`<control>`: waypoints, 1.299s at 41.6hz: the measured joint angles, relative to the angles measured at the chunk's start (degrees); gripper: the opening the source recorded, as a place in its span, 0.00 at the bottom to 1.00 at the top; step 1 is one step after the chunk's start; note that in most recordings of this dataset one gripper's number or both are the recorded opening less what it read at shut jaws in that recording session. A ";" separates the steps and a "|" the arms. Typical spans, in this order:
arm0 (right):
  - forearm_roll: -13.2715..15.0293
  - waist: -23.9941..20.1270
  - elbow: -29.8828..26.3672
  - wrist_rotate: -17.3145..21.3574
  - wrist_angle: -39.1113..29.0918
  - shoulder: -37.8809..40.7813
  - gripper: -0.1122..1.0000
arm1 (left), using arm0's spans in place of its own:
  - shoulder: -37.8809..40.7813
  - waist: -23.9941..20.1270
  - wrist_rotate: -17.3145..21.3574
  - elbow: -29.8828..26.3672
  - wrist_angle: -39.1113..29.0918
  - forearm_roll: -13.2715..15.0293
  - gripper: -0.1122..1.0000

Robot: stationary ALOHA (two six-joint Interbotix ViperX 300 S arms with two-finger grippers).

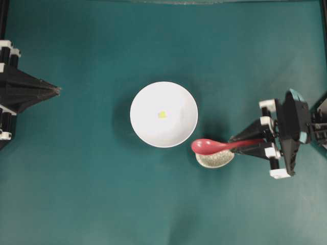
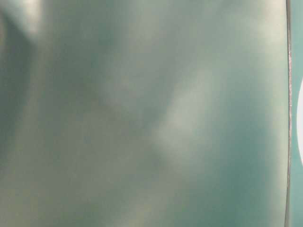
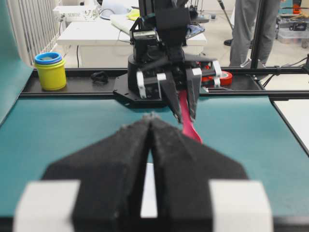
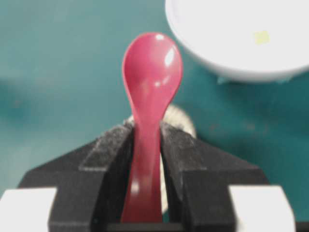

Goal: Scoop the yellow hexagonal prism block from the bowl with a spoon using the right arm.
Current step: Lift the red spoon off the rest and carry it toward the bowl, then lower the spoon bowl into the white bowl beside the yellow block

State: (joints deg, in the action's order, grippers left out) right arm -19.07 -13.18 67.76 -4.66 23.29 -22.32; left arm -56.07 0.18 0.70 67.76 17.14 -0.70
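Observation:
The white bowl (image 1: 163,114) sits mid-table with the tiny yellow hexagonal prism block (image 1: 162,115) lying near its centre; the block (image 4: 261,36) and bowl (image 4: 241,29) also show at the top right of the right wrist view. My right gripper (image 1: 240,144) is shut on the handle of the red-pink spoon (image 1: 212,146), whose scoop (image 4: 152,67) points toward the bowl and hangs over a speckled spoon rest (image 1: 214,159). In the right wrist view the right gripper (image 4: 146,126) clamps the handle from both sides. My left gripper (image 1: 57,91) is shut at the far left, holding nothing.
The speckled spoon rest (image 4: 181,118) lies just right of and below the bowl. The right arm's base (image 3: 159,72) stands across the table from the left gripper (image 3: 151,117). A yellow container (image 3: 50,71) stands off the table. The table-level view is a blur.

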 measured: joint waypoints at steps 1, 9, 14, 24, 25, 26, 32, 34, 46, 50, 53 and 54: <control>0.00 0.97 -1.14 -0.53 -2.55 -0.62 0.30 | 0.09 0.00 0.00 0.00 -0.09 -0.09 0.10; 0.53 7.82 -9.32 -3.34 -19.07 -1.49 0.30 | 0.09 -0.09 0.00 0.00 -0.35 -0.09 0.10; 2.29 11.95 -14.68 -4.22 -28.39 -0.26 0.30 | 0.09 0.00 0.00 0.00 -0.35 0.00 0.10; 7.38 18.46 -24.35 -4.48 -42.71 6.24 0.30 | 0.09 0.00 0.00 0.00 -0.35 -0.09 0.10; 7.91 18.81 -25.14 -4.57 -43.51 7.03 0.30 | 0.18 0.00 0.00 0.00 -0.35 0.00 0.10; 8.53 18.98 -26.02 -4.66 -44.56 7.91 0.30 | 0.18 -0.09 0.00 0.00 -0.35 0.00 0.10; 11.60 19.60 -30.59 -4.66 -49.66 12.57 0.30 | 0.09 -0.26 0.00 0.00 -0.35 -0.09 0.10; 12.30 19.60 -32.26 -4.75 -51.33 13.89 0.30 | 0.09 -0.44 0.00 0.00 -0.35 0.00 0.10; 13.45 19.60 -38.58 -6.42 -56.34 20.83 0.30 | 0.18 -1.23 0.00 0.00 -0.26 0.00 0.10; 13.45 19.60 -39.29 -6.42 -56.43 21.97 0.30 | 0.09 -1.23 0.00 0.00 -0.26 0.00 0.10; 13.45 19.60 -39.55 -6.50 -56.60 22.68 0.30 | 0.09 -1.23 0.00 0.00 -0.26 0.00 0.10; 13.45 19.51 -39.55 -6.50 -56.60 22.85 0.30 | 0.18 -1.23 0.00 0.00 -0.26 0.00 0.10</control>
State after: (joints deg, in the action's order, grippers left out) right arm -5.63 6.33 28.21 -11.16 -33.31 0.53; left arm -55.90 -1.05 0.70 67.76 16.88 -0.70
